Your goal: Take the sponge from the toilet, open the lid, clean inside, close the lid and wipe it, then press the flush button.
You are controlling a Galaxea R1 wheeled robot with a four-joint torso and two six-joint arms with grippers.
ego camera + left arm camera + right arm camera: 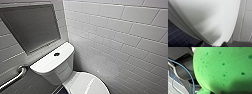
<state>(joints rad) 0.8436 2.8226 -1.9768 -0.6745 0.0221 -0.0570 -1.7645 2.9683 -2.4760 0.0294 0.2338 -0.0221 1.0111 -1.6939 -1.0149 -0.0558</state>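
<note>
The white toilet (53,62) stands against the tiled wall, with the small dark flush button (56,54) in the centre of its flat tank top. Below the tank, the oval lid (87,84) lies closed and glossy. In the left wrist view the lid (205,18) appears very close as a smooth white curve, and my left gripper is open with nothing in it. The bright green sponge (224,68), porous and rounded, sits right against the right wrist camera, and my right gripper is shut on it.
A metal grab bar (15,77) runs along the left wall beneath a grey framed panel (30,25). White wall tiles (120,37) close in on the right of the toilet. Dark blue floor tiles (176,37) lie beside the bowl.
</note>
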